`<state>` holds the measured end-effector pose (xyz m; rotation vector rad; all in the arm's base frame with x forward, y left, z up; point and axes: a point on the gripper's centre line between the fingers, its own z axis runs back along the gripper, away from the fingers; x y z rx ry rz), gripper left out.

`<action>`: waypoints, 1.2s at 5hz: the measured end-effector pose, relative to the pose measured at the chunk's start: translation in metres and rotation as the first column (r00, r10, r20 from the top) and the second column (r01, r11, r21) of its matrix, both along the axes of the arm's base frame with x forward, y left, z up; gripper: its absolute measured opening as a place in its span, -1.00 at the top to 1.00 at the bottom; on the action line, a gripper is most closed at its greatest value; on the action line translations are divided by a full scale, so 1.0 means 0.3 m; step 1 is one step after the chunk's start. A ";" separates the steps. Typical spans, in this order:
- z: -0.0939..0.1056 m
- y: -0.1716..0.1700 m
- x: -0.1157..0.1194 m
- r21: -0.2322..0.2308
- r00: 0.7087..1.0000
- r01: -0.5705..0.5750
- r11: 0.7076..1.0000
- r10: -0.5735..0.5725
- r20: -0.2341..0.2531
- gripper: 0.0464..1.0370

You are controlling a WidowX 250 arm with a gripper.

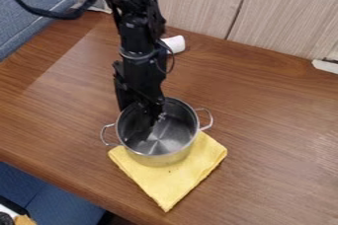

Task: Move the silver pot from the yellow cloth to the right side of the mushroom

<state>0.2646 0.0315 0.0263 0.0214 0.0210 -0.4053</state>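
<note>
The gripper [150, 115] hangs down into the silver pot [161, 159] from above, at its back left part, and its lower end is hard to make out against the dark inside. The pot stands upright near the middle of the view, with a loop handle on its left and another on its right. Under its front part lies the yellow cloth [173, 184], spreading out toward the table's front edge. A white rounded object [175, 44] lies behind the arm, partly covered by it; I cannot tell whether it is the mushroom.
The brown wooden table [277, 135] extends to the right of the pot. Pale wood panels [284, 12] stand along its back, with a small white piece [325, 66] at the far right. The table's front edge runs down from the left, past the cloth's lower corner.
</note>
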 end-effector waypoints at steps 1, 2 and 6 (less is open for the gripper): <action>0.001 -0.005 0.003 0.019 1.000 0.003 1.000 -0.003 0.001 0.45; 0.005 -0.004 0.004 0.005 1.000 0.000 1.000 0.000 0.008 0.81; 0.232 -0.018 0.105 -0.225 0.972 -0.193 0.955 0.218 0.092 0.95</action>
